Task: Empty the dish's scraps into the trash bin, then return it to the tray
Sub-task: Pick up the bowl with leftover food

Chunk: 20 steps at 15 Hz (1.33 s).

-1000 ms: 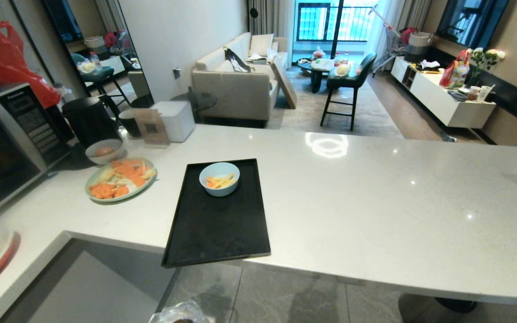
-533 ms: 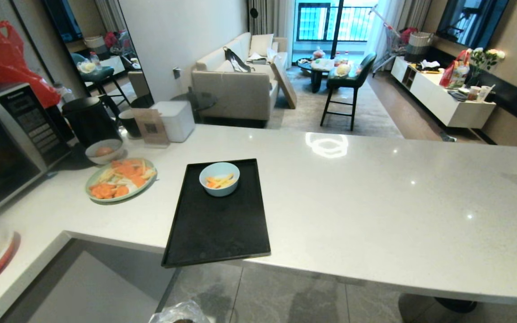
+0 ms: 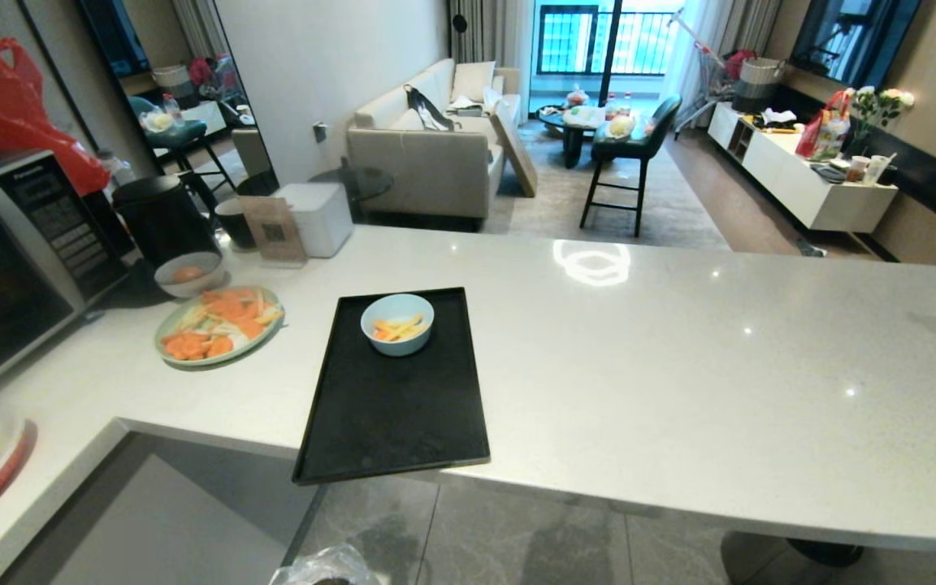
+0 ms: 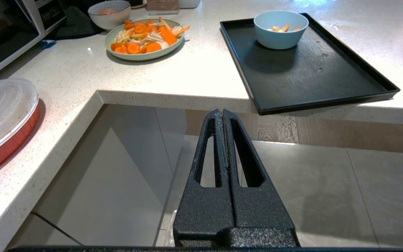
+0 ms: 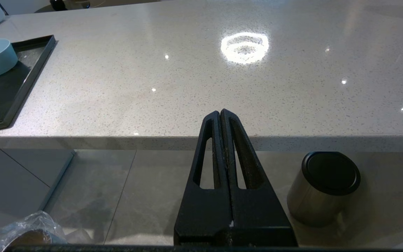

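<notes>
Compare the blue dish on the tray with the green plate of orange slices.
The dish is a small deep pale-blue bowl; the plate is wide, shallow and pale green. The dish holds a few scraps; the plate carries a heap of slices. The dish sits on the tray; the plate lies on the counter. Both are round.

The pale-blue dish (image 3: 397,323) sits upright at the far end of the black tray (image 3: 387,422), holding orange and yellow scraps (image 3: 399,328). The bag-lined trash bin (image 3: 326,569) stands on the floor below the surface's edge.
</notes>
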Tool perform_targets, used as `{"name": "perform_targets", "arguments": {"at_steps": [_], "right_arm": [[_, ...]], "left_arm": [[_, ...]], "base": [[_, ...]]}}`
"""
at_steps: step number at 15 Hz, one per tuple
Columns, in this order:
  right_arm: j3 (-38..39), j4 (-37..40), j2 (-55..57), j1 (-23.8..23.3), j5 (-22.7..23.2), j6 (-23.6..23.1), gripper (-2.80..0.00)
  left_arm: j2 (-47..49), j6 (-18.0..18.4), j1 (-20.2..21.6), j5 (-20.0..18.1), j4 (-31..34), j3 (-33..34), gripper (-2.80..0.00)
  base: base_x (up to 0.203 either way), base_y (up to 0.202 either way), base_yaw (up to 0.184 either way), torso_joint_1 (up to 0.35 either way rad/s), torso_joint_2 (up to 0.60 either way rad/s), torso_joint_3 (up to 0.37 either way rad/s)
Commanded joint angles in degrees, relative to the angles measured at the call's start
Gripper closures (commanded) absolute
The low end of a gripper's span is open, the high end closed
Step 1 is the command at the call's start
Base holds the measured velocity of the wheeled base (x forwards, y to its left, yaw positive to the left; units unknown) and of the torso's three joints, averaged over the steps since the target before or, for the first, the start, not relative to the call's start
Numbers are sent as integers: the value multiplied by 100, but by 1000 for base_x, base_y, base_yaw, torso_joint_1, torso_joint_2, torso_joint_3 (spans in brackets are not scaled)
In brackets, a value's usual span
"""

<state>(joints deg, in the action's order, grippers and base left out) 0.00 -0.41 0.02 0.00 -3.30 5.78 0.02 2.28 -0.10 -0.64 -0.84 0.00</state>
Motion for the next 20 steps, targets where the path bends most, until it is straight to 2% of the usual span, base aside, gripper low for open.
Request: {"name": "perform_targets", "arguments": {"at_steps": [1,2,6,9,16,20], "right_arm": [[0,-2,6,0,-4,2,0],[0,-2,-2,0,-4,2,0],[0,-2,-1,0,-4,2,0],[0,-2,6,0,-4,2,0],[0,-2,3,0,-4,2,0],[0,-2,6,0,-4,2,0]], "left_arm": [[-2,103,1,-78,45,-19,0],[-2,235,1,-126,89,-52,0],[-2,372,1,-266,124,-149,0],[336,370,1,-511,307,-507,0],[2390,377,-41,-1526,299,-1930,0],[3921,386,-138,-1889,296,-2908,0]], "base": [[0,0,0,0,0,0],[0,0,0,0,0,0],[0,0,0,0,0,0],[0,0,0,0,0,0],[0,0,0,0,0,0],[0,0,0,0,0,0]]}}
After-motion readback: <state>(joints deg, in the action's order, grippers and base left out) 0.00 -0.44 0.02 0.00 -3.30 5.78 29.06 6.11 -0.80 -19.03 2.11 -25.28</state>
